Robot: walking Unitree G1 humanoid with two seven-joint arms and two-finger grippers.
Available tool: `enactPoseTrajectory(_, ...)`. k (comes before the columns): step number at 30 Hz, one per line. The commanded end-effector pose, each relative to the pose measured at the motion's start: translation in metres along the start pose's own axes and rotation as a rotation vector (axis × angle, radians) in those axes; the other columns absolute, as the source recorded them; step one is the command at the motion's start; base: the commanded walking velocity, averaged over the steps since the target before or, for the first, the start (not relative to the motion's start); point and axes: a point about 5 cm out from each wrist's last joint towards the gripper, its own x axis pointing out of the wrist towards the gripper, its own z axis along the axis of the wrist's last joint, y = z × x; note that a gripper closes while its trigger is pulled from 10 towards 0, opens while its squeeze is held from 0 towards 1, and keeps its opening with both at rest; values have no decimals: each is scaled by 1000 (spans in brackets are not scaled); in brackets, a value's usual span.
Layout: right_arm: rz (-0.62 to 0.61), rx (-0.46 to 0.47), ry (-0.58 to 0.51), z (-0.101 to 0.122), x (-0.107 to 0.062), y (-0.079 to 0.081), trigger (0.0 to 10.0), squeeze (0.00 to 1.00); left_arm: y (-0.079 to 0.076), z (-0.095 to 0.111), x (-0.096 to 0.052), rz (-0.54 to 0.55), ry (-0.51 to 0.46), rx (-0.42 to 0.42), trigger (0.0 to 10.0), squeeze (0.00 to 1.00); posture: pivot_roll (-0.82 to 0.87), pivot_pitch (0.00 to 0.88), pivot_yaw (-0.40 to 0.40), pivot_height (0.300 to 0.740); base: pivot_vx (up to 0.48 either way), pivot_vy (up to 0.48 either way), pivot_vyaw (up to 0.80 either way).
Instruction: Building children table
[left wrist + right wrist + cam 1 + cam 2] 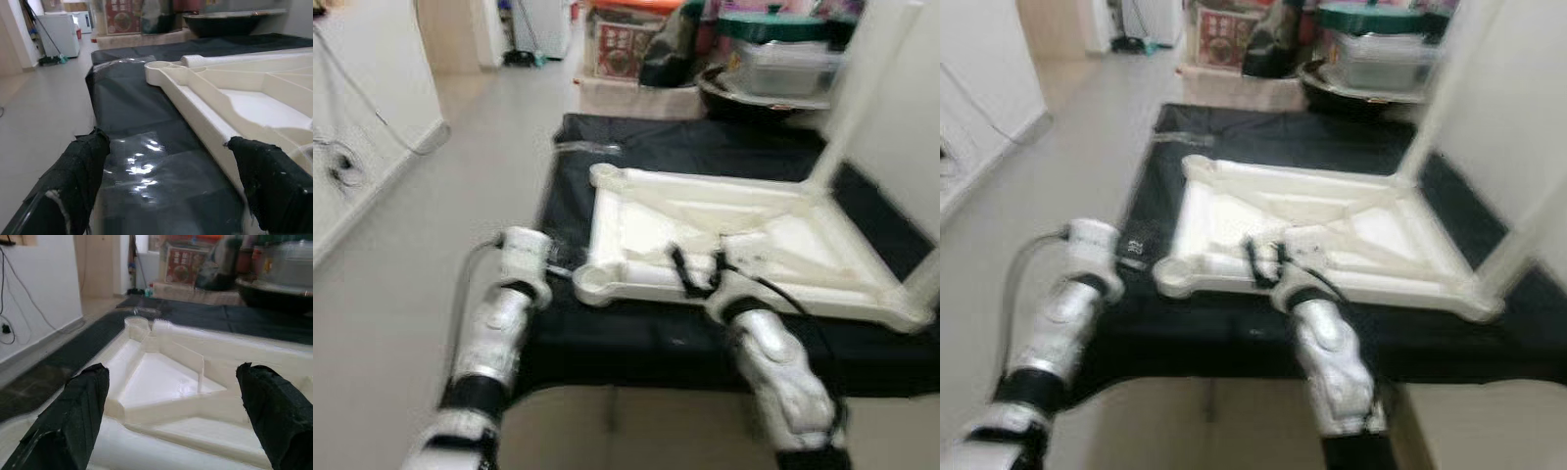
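A white plastic table top (646, 225) lies upside down on a black cloth (656, 343). One white leg (862, 88) stands upright in its far right corner, and a second leg (1518, 245) rises at the near right corner. My right gripper (698, 269) is open over the near rim of the table top, and its wrist view looks along the ribbed underside (161, 377). My left gripper (166, 142) is open beside the near left corner socket (592, 279), low over the cloth. Its fingers (274, 181) are just clear of the table top's side wall (205, 122).
Clear plastic bins (783, 64), a dark round basin (754, 98) and a printed box (622, 44) crowd the back. Open floor (460, 186) runs along the left, with a white wall and hanging cables (342, 162). A sheet of clear film (142, 161) lies on the cloth.
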Motion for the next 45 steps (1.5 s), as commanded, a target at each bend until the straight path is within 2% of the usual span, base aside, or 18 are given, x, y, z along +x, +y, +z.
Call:
enactPoseTrajectory(1,0,-7,6,1,-1,2,10000,0,2,-1,-3,7,0,7,10000,0,153,0,-122,740,0,0,0)
enactPoseTrajectory(5,3,-38,-5,3,-6,3,10000,0,0,5,-8,10,-34,32,10000,0,150,0,-108,740,0,0,0)
enactPoseTrajectory(7,2,-54,-7,3,-9,3,10000,0,3,8,-14,46,-51,56,10000,0,144,0,-91,740,0,0,0)
enactPoseTrajectory(9,3,-81,-16,3,-13,4,10000,0,8,12,-31,142,-63,38,10000,0,154,0,-84,740,0,0,0)
enactPoseTrajectory(10,1,-83,-18,3,-14,5,10000,0,8,14,-42,168,-77,62,10000,0,166,0,-92,740,0,0,0)
enactPoseTrajectory(11,1,-83,-18,3,-14,5,10000,0,8,14,-42,168,-77,62,10000,0,166,0,-92,740,0,0,0)
enactPoseTrajectory(12,-2,-85,-21,3,-15,7,10000,0,6,15,-52,174,-87,80,10000,0,176,0,-98,740,0,0,0)
enactPoseTrajectory(13,-2,-85,-21,3,-15,7,10000,0,6,15,-52,174,-87,80,10000,0,176,0,-98,740,0,0,0)
enactPoseTrajectory(15,8,-92,-26,3,-13,12,10000,0,1,15,-64,168,-90,117,10000,0,190,0,-105,740,0,0,0)
enactPoseTrajectory(23,52,-125,-43,6,-7,20,10000,0,0,20,-73,158,-79,120,10000,0,206,0,-108,740,0,0,0)
enactPoseTrajectory(27,71,-159,-64,10,1,25,10000,0,-5,20,-80,134,-61,81,10000,0,224,0,-121,740,0,0,105)
enactPoseTrajectory(31,86,-152,-73,14,6,32,10000,0,-7,23,-79,135,-63,68,10000,0,221,0,-118,740,349,0,714)
enactPoseTrajectory(38,54,-126,-31,9,9,29,10000,0,-8,22,-78,134,-53,63,10000,0,219,0,-117,740,362,0,196)
enactPoseTrajectory(45,44,-167,-9,5,12,29,10000,0,-9,23,-77,136,-42,56,10000,0,217,0,-118,740,363,0,457)
